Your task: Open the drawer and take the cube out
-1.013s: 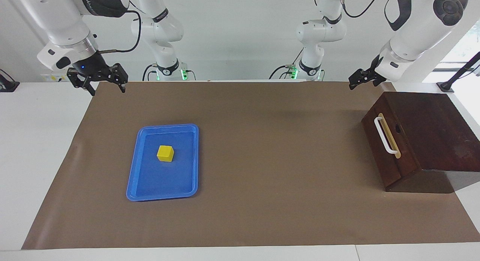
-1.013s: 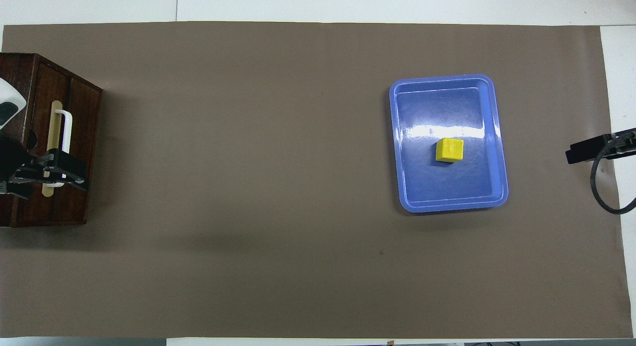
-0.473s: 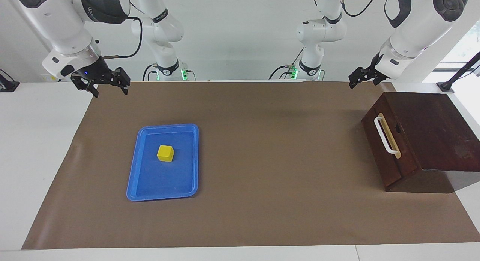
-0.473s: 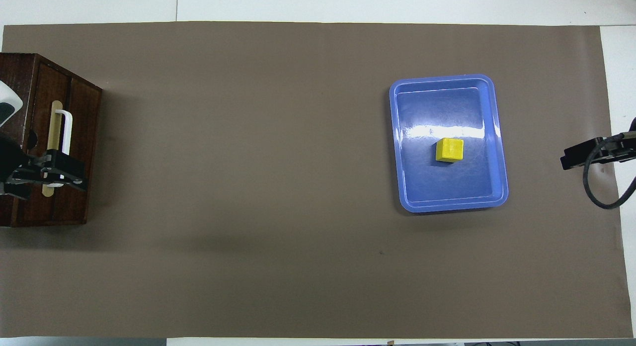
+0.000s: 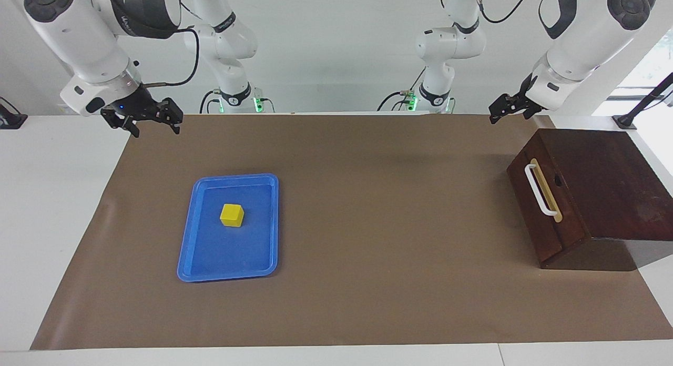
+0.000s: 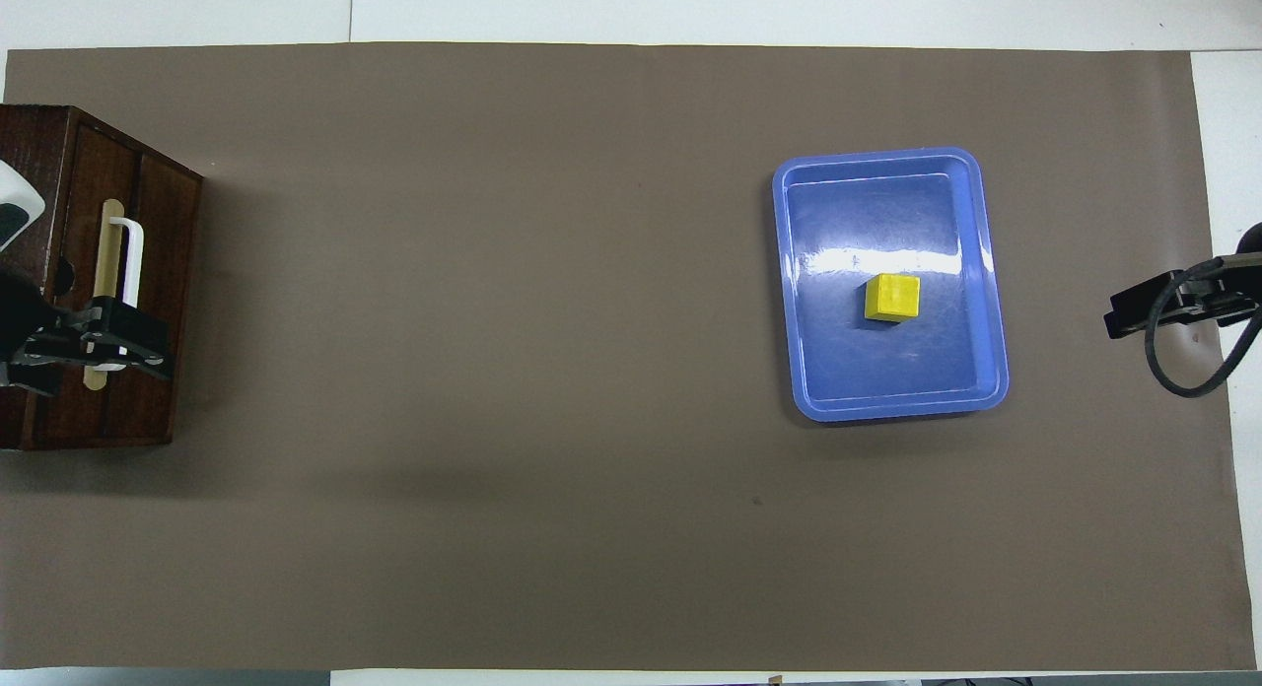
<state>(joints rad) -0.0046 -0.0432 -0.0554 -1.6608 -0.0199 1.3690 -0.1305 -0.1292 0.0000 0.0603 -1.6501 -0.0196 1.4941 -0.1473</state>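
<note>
Since a second ago the right claw [image 5: 152, 121] has come down a little and drawn slightly back toward its arm's base, and the left claw [image 5: 505, 111] has stayed put; nothing else has shifted. Both claws hang in the air with their fingers spread and nothing between them.

Up over the edge of the brown mat [image 5: 368, 208], at the right arm's end of the worktop [image 5: 52, 197], the right claw touches nothing. Below it and well apart, farther from the robots, lies the blue tray [image 5: 192, 240] flat on the mat. On the tray's floor sits the cube [image 5: 232, 215], yellow, resting squarely and clear of the tray's walls.

At the other end, the left claw hovers above the mat just off the robot-side corner of the sloped wooden box [image 5: 610, 187], touching neither the box nor its handle. From overhead this claw [image 6: 99, 346] overlaps the box's front, but the facing view shows it raised and apart. Beneath it the drawer [image 5: 544, 213] is pushed fully in, flush with the box, its white bar handle [image 5: 539, 190] on a tan strip facing the tray's end of the worktop.
</note>
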